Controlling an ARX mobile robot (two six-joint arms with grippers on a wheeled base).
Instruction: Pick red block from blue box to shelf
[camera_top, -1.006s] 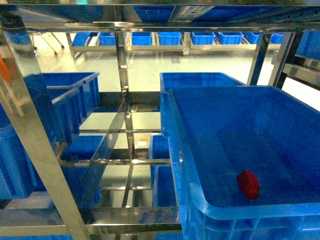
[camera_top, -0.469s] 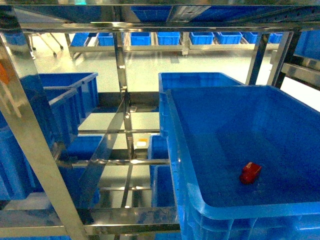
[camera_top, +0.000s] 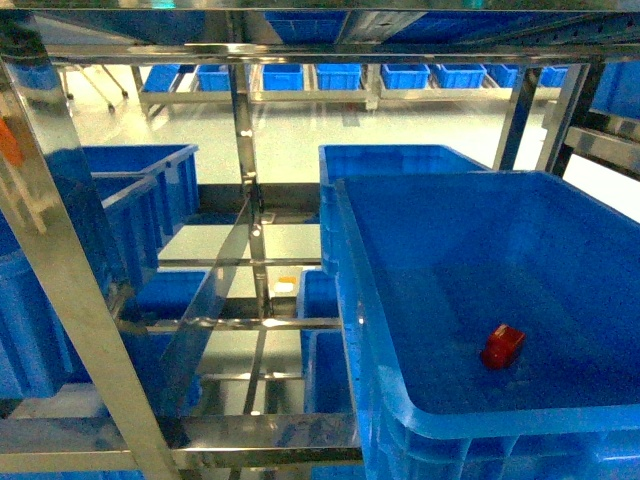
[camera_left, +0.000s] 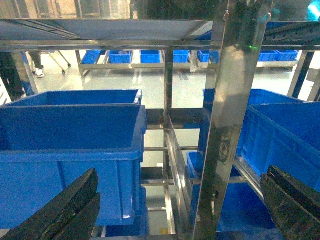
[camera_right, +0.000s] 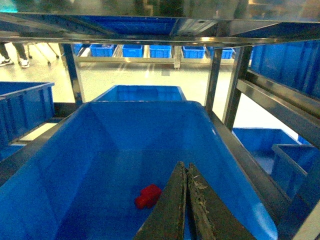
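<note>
In the right wrist view the right gripper (camera_right: 186, 200) shows its two dark fingers pressed together, empty, above the floor of the wide blue plastic box (camera_top: 352, 260). Just beyond and left of the fingertips lies the small glossy red plastic block (camera_right: 148, 195) — on the box floor, apart from the walls. The left gripper (camera_left: 182, 210) has its dark fingers spread wide, holding nothing. Around both stands the shiny stainless-steel shelf (camera_top: 60, 270) — more blue ribbed crates (camera_left: 70, 140) sit on its tiers.

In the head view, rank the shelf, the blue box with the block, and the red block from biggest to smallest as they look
1. shelf, spanning the frame.
2. blue box, enlarged by nearness to the camera.
3. red block, smallest by far.
</note>
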